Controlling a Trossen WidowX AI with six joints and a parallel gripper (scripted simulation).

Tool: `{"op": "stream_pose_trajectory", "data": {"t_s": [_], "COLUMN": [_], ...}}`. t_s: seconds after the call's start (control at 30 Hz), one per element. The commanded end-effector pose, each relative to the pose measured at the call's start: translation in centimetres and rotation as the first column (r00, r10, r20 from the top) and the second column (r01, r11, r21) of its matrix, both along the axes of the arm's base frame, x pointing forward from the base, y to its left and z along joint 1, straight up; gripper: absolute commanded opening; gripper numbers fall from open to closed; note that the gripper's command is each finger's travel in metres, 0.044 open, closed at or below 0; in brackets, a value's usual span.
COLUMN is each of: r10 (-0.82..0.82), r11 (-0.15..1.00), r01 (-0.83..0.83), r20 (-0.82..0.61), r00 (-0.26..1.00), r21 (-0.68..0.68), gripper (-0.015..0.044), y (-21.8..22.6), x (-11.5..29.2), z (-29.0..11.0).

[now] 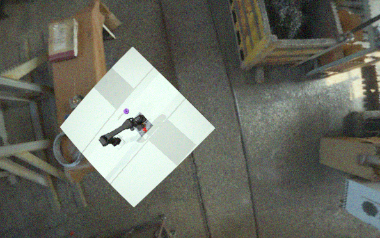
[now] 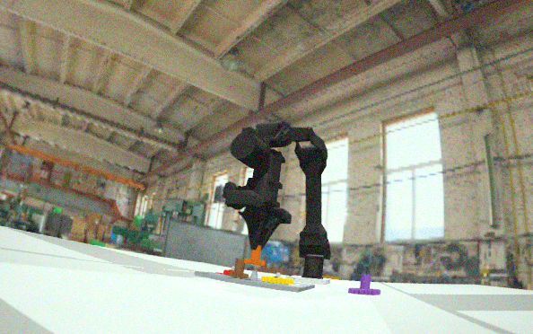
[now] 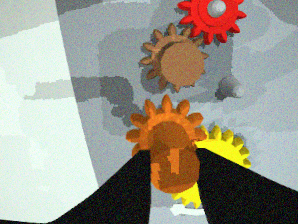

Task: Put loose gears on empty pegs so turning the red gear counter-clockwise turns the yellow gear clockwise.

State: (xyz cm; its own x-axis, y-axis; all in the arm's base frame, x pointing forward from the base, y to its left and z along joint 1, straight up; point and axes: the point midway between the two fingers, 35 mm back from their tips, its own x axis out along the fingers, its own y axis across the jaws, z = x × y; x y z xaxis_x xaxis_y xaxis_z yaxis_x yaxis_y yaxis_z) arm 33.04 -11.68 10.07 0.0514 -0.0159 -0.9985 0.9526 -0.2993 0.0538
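Gripper [image 2: 257, 247] [image 3: 172, 159] found closed on the upright stem of the orange gear [image 2: 255, 257] [image 3: 167, 130], which is held above the grey board [image 2: 293, 288] [image 3: 112, 165], stem pointing up, long axis near vertical, toothed disc downward. In the wrist view its rim overlaps the yellow gear [image 2: 277, 280] [image 3: 225, 145]; the brown gear [image 2: 240, 268] [image 3: 181, 62] stands just beside the red gear [image 3: 209, 16], with visible space between the orange and brown teeth. Purple gear [image 1: 126, 111] [image 2: 364, 287] stands upright on the table [image 1: 134, 189] [image 2: 112, 292], off the board's edge.
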Motion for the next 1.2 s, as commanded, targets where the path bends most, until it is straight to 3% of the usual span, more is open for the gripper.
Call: {"op": "stream_pose_trajectory", "data": {"t_s": [0.0,0.4,0.53,0.77,1.17], "r10": [-0.066,-0.360,-0.384,-0.278,0.050], "r11": [0.998,0.933,0.923,0.960,0.999], "r01": [0.066,0.360,0.384,0.278,-0.049], "r20": [-0.016,-0.016,-0.016,-0.016,-0.018], "r00": [0.998,0.933,0.923,0.960,0.999], "r21": [0.008,0.019,0.020,0.016,0.004], "gripper": [0.0000,0.0000,0.0000,0.0000,0.0000], "y": [0.1,0.1,0.1,0.1,0.1], "x": [-0.2,-0.3,-0.2,-0.2,-0.3], "z": [-1.1,-3.0,-2.5,-2.5,-2.5]}}
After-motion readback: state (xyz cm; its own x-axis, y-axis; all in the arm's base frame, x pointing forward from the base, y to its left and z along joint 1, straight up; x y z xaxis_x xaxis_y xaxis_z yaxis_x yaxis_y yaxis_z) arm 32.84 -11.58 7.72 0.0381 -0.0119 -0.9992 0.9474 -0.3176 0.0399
